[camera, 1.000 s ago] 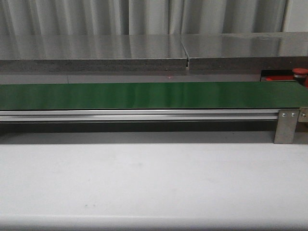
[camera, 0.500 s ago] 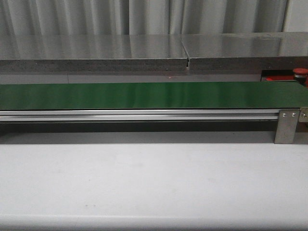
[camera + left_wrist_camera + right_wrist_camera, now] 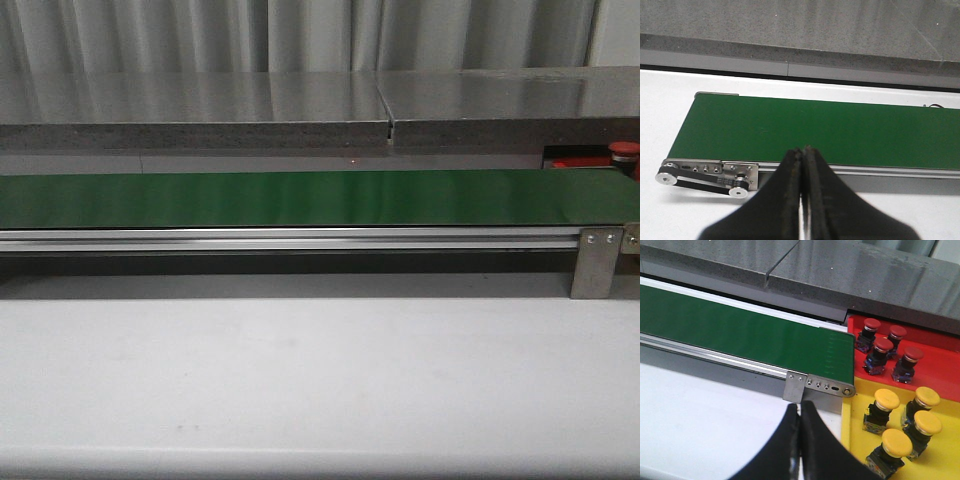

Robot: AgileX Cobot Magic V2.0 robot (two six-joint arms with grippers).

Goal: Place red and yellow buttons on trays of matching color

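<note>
1. Four red buttons [image 3: 884, 354] stand upright, caps up, on the red tray [image 3: 935, 340] beside the green belt [image 3: 740, 332].
2. Four yellow buttons [image 3: 905, 422] stand upright on the yellow tray [image 3: 940, 460].
3. Left gripper [image 3: 802, 152] and right gripper [image 3: 799, 410] are pressed together, holding nothing.

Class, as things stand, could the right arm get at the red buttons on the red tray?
Probably yes: the red buttons stand uncovered on the red tray, just past the belt end, but the right gripper is shut and must open first.
</note>
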